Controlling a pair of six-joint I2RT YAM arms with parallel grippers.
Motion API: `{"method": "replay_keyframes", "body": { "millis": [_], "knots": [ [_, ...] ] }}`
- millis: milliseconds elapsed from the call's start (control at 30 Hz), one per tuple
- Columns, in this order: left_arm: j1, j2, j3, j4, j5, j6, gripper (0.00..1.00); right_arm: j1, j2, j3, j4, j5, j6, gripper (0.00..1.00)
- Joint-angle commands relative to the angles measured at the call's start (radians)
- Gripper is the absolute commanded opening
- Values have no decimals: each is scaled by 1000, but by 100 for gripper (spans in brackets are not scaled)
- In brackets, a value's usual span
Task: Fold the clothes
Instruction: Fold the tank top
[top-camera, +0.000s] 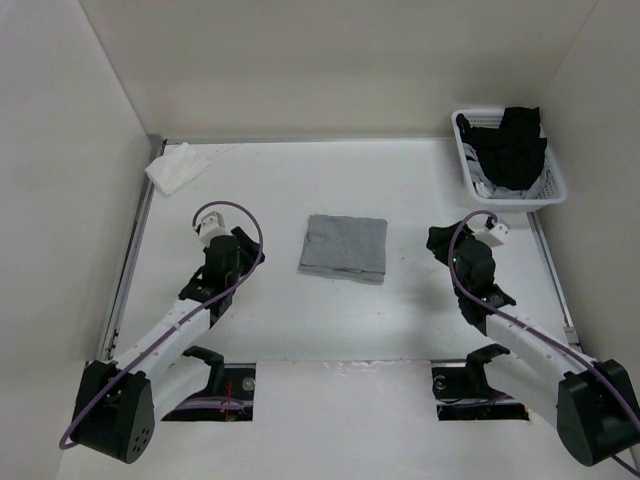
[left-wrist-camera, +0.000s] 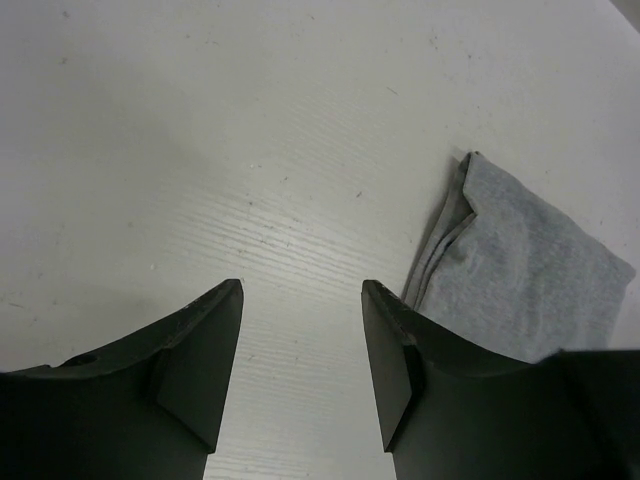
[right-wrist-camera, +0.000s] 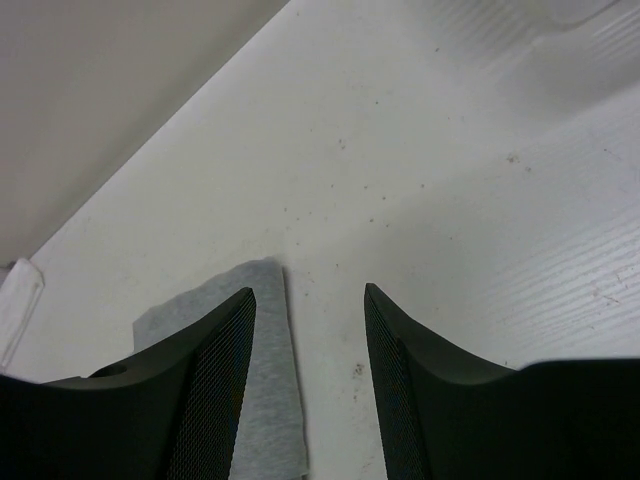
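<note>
- Grey shirt (top-camera: 344, 248) lies mid-tabletop (top-camera: 290, 330), squared into a tidy layered rectangle between both arms. Folding looks basically done to me.
- Far left: a crumpled white cloth (top-camera: 175, 167), not part of this.
- Left pincer (left-wrist-camera: 302, 290): wide, empty, over bare tabletop just beside the shirt's stacked soft-knit edges.
- Right pincer (right-wrist-camera: 310, 295): wide too, nothing in it.
- Far right: a slotted white basket (top-camera: 467, 160) of black garments (top-camera: 510, 145).
- Next, I'd guess: neaten an edge, or just back away.
</note>
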Motion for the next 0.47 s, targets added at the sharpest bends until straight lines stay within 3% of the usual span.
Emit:
{"method": "replay_keyframes", "body": {
  "millis": [0, 433],
  "knots": [
    [-24, 16, 47, 15, -7, 26, 50, -11, 9, 4, 67, 10, 22, 52],
    [-107, 173, 118, 78, -13, 53, 52, -20, 38, 5, 82, -32, 28, 51]
  ]
}}
